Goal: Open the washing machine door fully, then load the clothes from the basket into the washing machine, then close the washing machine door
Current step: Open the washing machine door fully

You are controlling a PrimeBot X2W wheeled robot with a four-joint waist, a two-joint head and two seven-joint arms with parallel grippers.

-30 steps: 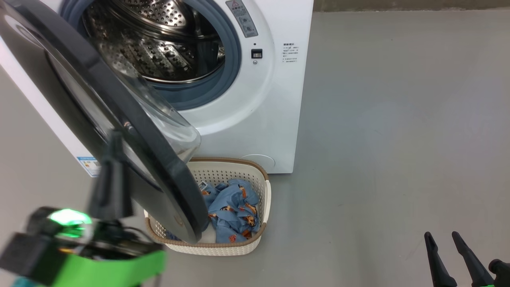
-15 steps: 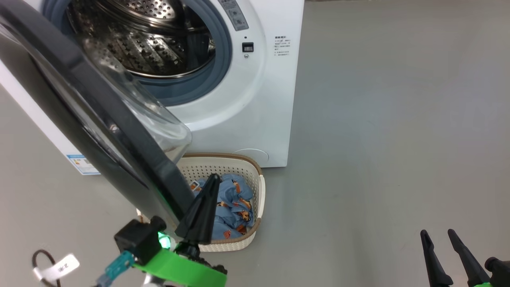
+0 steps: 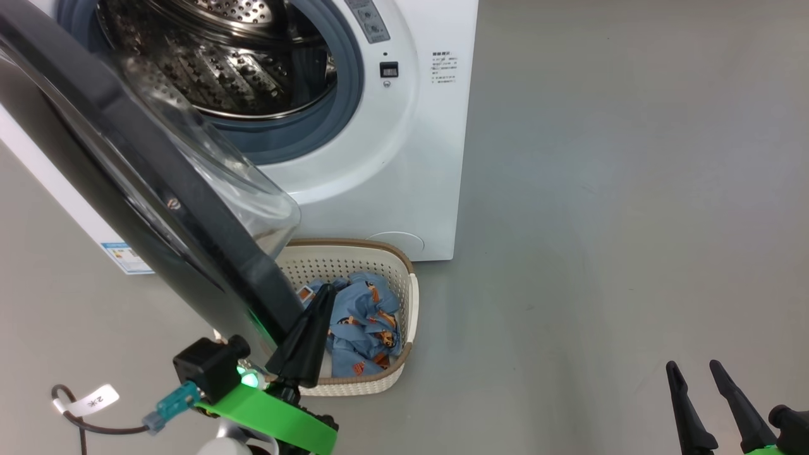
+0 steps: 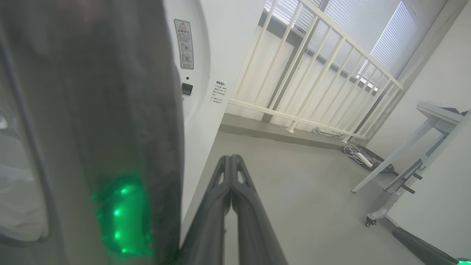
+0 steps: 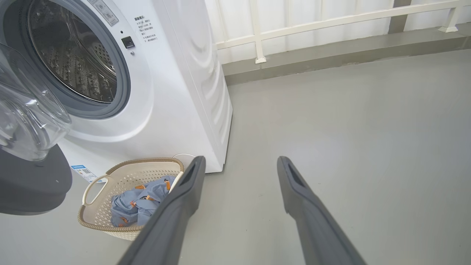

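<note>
Hanging open, one door [image 3: 189, 227], one basket [image 3: 414, 303], left claw [image 3: 323, 292] together, right claw [image 3: 692, 366] apart

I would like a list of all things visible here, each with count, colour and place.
washing machine: one, white, ahead on the floor
washing machine door: one, black rim, clear glass, open at left
basket: one, cream with brown rim, on floor before the machine
clothes: one heap, light blue, inside the basket
railing: one, white, beyond the machine
left end effector: one, dark, shut, beside the door's edge
right end effector: one, dark, open, lower right
</note>
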